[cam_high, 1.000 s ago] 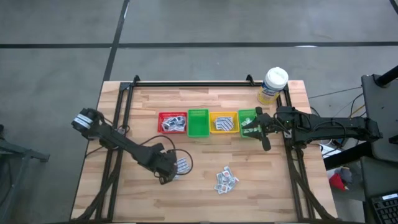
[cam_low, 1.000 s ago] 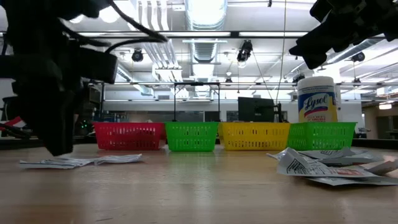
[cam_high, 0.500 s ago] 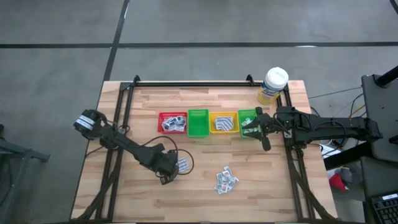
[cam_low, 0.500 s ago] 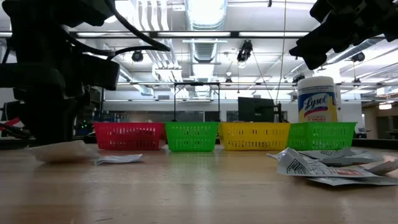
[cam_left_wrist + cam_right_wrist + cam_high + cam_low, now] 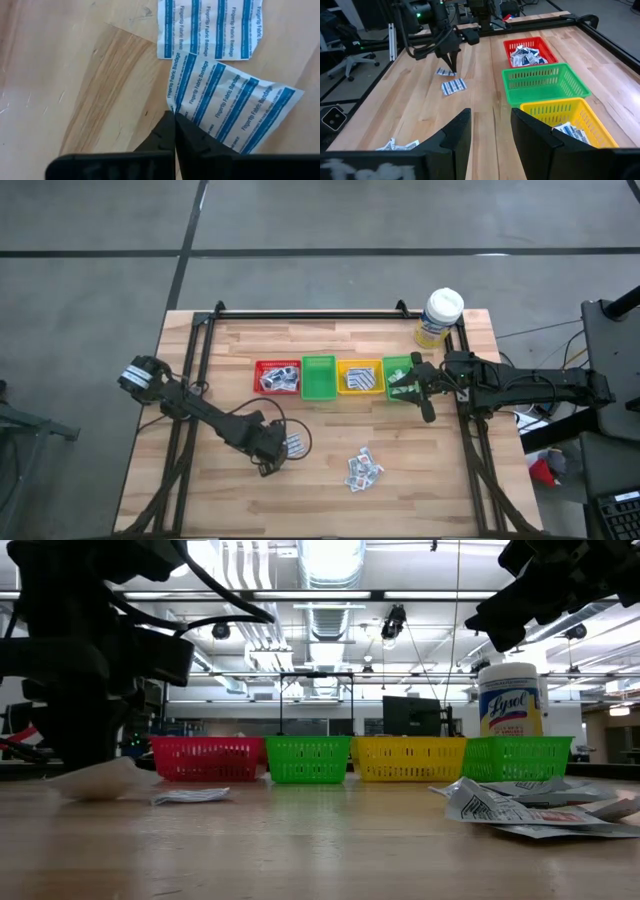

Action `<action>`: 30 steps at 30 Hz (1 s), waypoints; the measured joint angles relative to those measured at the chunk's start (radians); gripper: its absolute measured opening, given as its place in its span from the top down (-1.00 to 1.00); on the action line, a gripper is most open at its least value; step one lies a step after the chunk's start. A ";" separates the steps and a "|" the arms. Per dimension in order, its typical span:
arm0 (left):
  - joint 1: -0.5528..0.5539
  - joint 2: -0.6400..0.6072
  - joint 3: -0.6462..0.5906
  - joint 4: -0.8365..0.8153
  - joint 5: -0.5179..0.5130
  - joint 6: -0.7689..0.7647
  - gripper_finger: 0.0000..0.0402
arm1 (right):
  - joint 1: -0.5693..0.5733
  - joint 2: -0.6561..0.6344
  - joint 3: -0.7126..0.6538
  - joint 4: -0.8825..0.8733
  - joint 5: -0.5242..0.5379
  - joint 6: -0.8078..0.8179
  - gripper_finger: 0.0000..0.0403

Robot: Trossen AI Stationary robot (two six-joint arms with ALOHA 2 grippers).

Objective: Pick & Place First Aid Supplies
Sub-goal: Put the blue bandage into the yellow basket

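My left gripper (image 5: 271, 459) is at the table's near left, shut on a white packet with blue stripes (image 5: 230, 110), one of the first aid supplies. A second striped packet (image 5: 210, 27) lies flat just beyond it. A loose pile of packets (image 5: 363, 469) lies near the table's middle front. Four small bins stand in a row: red (image 5: 277, 377), green (image 5: 319, 378), yellow (image 5: 360, 377) and green (image 5: 399, 375). The red and yellow ones hold packets. My right gripper (image 5: 490, 132) hangs open and empty above the rightmost green bin. My left gripper pinches one corner of the striped packet (image 5: 175, 107) between its two fingertips. The fingers come from above, pointing down. The packet (image 5: 100, 780) bulges up at the held corner, and its lower edge is at the table top.
A white-capped bottle with a yellow label (image 5: 440, 316) stands at the far right, behind the bins. Black frame rails (image 5: 195, 350) run along the table's left, right and far sides. Bare wood lies between the bins and the pile.
My left gripper has shut on the corner of the striped packet. The packet lay flat a second ago and now bulges up from the table at the held corner. The packet beside it has stayed flat. My right arm has kept still.
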 joint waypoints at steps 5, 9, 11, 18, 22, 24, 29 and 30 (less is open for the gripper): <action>-0.001 -0.066 -0.002 -0.017 0.022 0.015 1.00 | 0.000 0.000 0.000 -0.003 0.000 0.003 0.32; -0.006 -0.159 -0.004 -0.044 0.040 0.014 1.00 | 0.000 0.000 -0.001 -0.003 0.001 0.008 0.32; -0.004 -0.200 -0.003 -0.047 0.002 0.013 1.00 | 0.000 0.003 -0.001 -0.003 0.001 0.008 0.32; 0.001 -0.286 0.028 0.010 -0.242 0.046 1.00 | 0.000 0.048 -0.002 0.056 0.001 0.037 0.32; 0.020 -0.274 0.087 0.048 -0.389 0.155 1.00 | 0.000 0.106 -0.002 0.171 0.000 0.099 0.32; 0.036 -0.253 0.121 0.055 -0.437 0.217 1.00 | 0.000 0.140 -0.002 0.220 0.000 0.121 0.32; 0.087 -0.177 0.221 0.073 -0.530 0.378 1.00 | 0.001 0.239 -0.002 0.317 -0.049 0.165 0.32; 0.097 -0.157 0.243 0.072 -0.545 0.408 1.00 | 0.004 0.260 -0.002 0.345 -0.052 0.178 0.32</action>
